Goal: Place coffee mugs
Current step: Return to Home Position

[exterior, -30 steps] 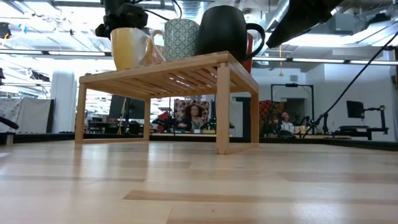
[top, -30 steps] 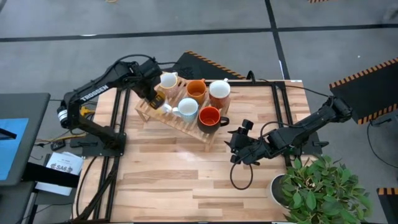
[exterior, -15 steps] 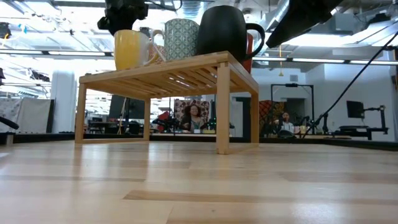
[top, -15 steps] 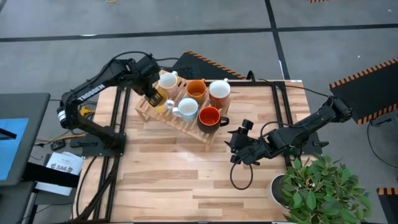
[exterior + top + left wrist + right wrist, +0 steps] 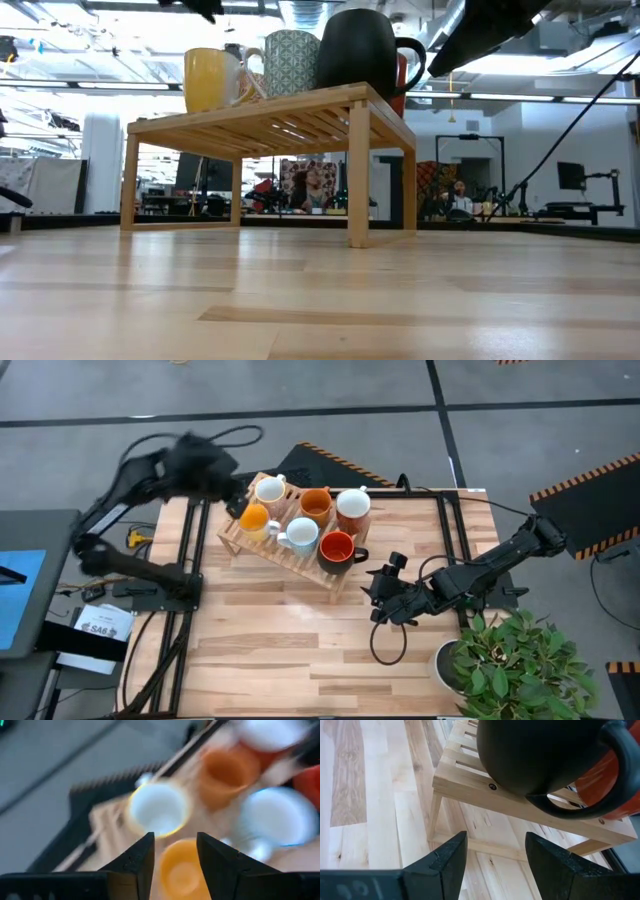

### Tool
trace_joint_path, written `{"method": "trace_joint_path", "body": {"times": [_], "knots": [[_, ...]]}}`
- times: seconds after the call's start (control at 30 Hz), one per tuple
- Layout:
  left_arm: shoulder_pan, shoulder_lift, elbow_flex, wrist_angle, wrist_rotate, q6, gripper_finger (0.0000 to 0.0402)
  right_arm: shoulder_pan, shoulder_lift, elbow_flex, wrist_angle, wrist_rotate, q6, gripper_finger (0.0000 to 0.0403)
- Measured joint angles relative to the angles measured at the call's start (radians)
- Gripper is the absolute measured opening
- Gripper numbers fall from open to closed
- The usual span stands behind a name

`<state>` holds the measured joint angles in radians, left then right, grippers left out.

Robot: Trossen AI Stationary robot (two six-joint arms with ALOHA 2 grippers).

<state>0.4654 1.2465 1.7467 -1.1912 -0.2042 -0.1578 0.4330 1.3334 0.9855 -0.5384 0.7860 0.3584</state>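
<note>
Coffee mugs (image 5: 316,505) all on shelf (image 5: 236,536).
Left gripper (image 5: 174,840) gapes empty, yellow mug (image 5: 180,870) just beyond; right gripper (image 5: 496,842), spread wide, faces dark mug (image 5: 540,750).

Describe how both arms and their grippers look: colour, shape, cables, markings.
Both arms are black and slim, built of jointed segments. No marking on the left arm is readable; the right arm carries a looping black cable. The left gripper and right gripper each have two dark wedge-shaped fingers.

6 mugs (image 5: 301,535) stand in 2 rows of 3 on the shelf (image 5: 296,563) at the table's (image 5: 300,650) far side; the potted plant (image 5: 520,660) sits at its near right corner.
</note>
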Motion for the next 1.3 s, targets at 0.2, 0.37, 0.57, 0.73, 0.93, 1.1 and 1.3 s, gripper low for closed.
{"method": "trace_joint_path", "body": {"times": [0.2,0.37,0.57,0.73,0.93,1.1,1.3], "knots": [[-0.231,-0.336,-0.413,0.448,-0.011,0.035,0.0066,0.017,0.0,0.0,0.0,0.0,0.0,0.0228],[-0.425,-0.575,-0.881,0.916,-0.011,0.095,0.0006,0.012,0.0,0.0,0.004,0.0,0.0,0.0228],[-0.583,-0.703,-1.299,1.358,-0.014,0.193,0.0001,-0.004,0.0,0.0,0.034,0.0,0.008,0.0228],[-0.656,-0.807,-1.459,1.472,-0.008,0.233,0.0,-0.004,0.0,0.0,0.061,-0.001,0.011,0.0228],[-0.697,-0.957,-1.585,1.507,-0.013,0.226,0.0,-0.01,0.0,0.0,0.072,-0.002,0.01,0.0228],[-0.713,-1.072,-1.676,1.524,-0.026,0.219,0.0,-0.011,0.0,0.007,0.063,-0.002,0.01,0.0226],[-0.713,-1.184,-1.735,1.5,-0.027,0.219,0.0,0.015,0.0,0.06,-0.017,-0.002,0.015,0.02]]}}
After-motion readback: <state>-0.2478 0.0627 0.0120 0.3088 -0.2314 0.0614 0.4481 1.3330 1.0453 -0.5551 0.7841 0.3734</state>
